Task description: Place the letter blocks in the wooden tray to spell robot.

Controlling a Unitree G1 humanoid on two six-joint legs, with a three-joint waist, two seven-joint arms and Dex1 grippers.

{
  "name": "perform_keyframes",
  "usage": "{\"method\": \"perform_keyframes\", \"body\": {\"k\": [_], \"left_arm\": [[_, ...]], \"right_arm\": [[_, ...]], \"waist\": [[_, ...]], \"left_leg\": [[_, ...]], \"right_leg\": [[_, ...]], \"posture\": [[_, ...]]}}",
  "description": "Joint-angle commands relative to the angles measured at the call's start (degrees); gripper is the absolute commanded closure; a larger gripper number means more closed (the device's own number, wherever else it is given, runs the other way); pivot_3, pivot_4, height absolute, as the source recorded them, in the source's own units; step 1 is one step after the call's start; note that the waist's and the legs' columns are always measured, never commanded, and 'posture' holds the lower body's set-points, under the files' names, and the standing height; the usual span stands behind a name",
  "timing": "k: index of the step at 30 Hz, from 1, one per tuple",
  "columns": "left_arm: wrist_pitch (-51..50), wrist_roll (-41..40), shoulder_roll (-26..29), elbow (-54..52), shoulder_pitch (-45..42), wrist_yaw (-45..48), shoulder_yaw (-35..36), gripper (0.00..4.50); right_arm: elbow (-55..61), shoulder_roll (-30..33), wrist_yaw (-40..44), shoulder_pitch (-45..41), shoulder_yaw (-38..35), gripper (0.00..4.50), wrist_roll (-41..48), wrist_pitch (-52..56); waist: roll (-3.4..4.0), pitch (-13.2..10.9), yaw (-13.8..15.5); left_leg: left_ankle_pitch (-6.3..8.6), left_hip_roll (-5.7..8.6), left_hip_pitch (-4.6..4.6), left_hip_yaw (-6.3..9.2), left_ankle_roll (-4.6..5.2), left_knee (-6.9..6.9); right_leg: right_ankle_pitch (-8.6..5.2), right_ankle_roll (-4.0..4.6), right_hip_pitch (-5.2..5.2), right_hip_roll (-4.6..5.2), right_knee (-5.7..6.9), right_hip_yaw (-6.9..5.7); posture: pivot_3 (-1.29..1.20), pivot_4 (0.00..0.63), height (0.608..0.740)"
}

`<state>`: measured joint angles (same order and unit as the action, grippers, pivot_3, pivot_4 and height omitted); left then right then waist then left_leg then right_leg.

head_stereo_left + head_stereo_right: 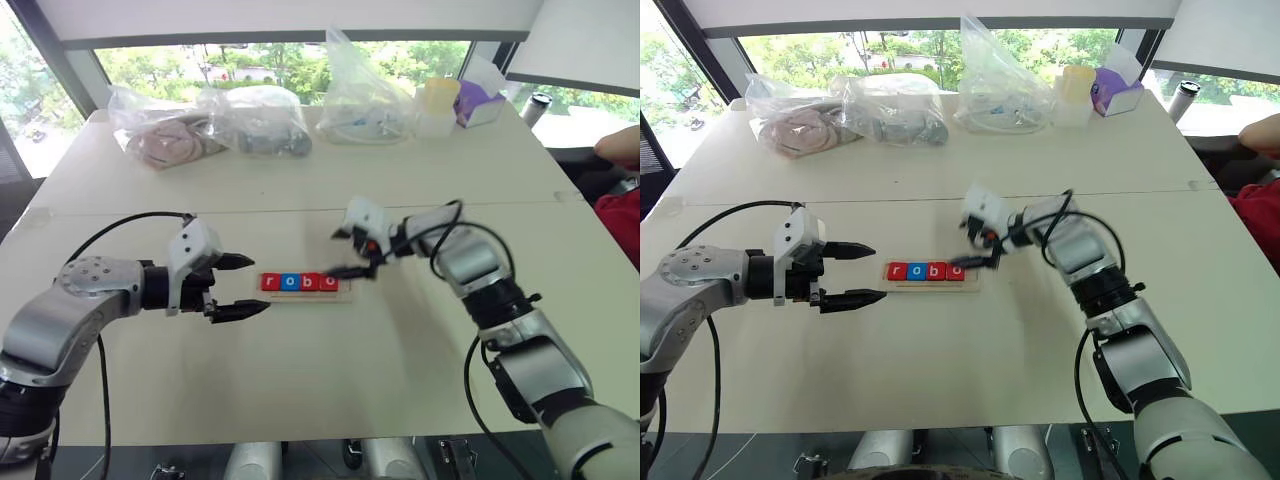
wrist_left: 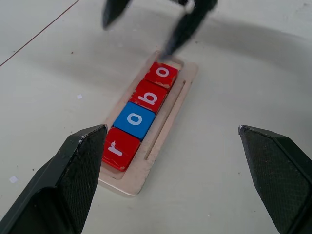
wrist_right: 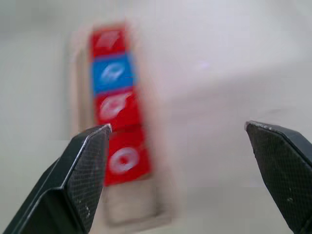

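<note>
Pale tabletop [image 1: 300,390] under a window; plastic bags [image 1: 250,120] and a purple box [image 1: 478,100] along the far edge. Left gripper [image 1: 240,287] hovers just left of the tray [image 2: 168,126], jaws wide apart, empty. Tray sits mid-tabletop with four blocks [image 2: 141,109] in a row: red r, blue o, red b, red o. Slot at its right end is bare. Right gripper [image 1: 350,253] hangs over that right end, jaws apart, holding nothing. Looks like the fourth block is just placed, so four of five are done. Next: find the t block, which I can't see anywhere, grasp it and seat it in the last slot.
</note>
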<state>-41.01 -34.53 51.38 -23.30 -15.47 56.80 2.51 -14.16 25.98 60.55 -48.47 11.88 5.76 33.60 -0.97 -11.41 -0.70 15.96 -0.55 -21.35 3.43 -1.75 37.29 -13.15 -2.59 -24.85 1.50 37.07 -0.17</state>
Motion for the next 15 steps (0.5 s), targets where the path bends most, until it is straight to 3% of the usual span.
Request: {"method": "perform_keyframes", "body": {"k": [1, 5, 8, 15], "left_arm": [[-0.1, -2.7, -2.8, -2.1, -3.0, -2.2, 2.1, 0.0], [-0.4, -3.4, -6.2, -1.2, -6.2, -4.4, 1.7, 0.0], [2.4, 0.2, -9.9, 3.2, -10.6, -4.6, -3.2, 0.0], [7.7, 6.8, -14.7, 9.5, -14.8, -5.5, -7.7, 0.0]], "right_arm": [[8.5, 2.5, -10.3, 2.7, -11.0, 0.03, 1.8, 8.2], [15.3, 2.4, -21.8, 7.9, -16.9, 0.03, 0.5, 17.1], [22.9, -3.2, -31.5, 14.9, -24.2, 0.03, 1.6, 27.3], [21.2, -6.7, -43.5, 18.9, -19.2, 0.03, -3.7, 24.3]], "waist": [[-0.04, 0.0, 0.4], [-0.1, 0.1, 0.5], [-0.09, 0.1, 0.1], [-0.03, 0.1, -1.4]], "left_leg": [[0.0, 0.01, -0.03, 0.04, 0.0, 0.0], [0.0, 0.05, -0.04, 0.0, 0.0, -0.02], [0.0, 0.05, -0.01, -0.01, 0.0, -0.02], [-0.01, 0.02, 0.07, -0.07, 0.01, -0.03]], "right_leg": [[0.0, 0.0, 0.0, 0.02, -0.01, -0.02], [-0.02, -0.03, 0.03, 0.06, -0.07, -0.01], [-0.01, -0.03, 0.03, 0.05, 0.01, 0.03], [0.03, 0.01, 0.0, -0.06, 0.08, 0.07]], "posture": [[0.0, 0.15, 0.74], [0.0, 0.15, 0.74], [0.0, 0.15, 0.74], [0.0, 0.15, 0.74]]}}
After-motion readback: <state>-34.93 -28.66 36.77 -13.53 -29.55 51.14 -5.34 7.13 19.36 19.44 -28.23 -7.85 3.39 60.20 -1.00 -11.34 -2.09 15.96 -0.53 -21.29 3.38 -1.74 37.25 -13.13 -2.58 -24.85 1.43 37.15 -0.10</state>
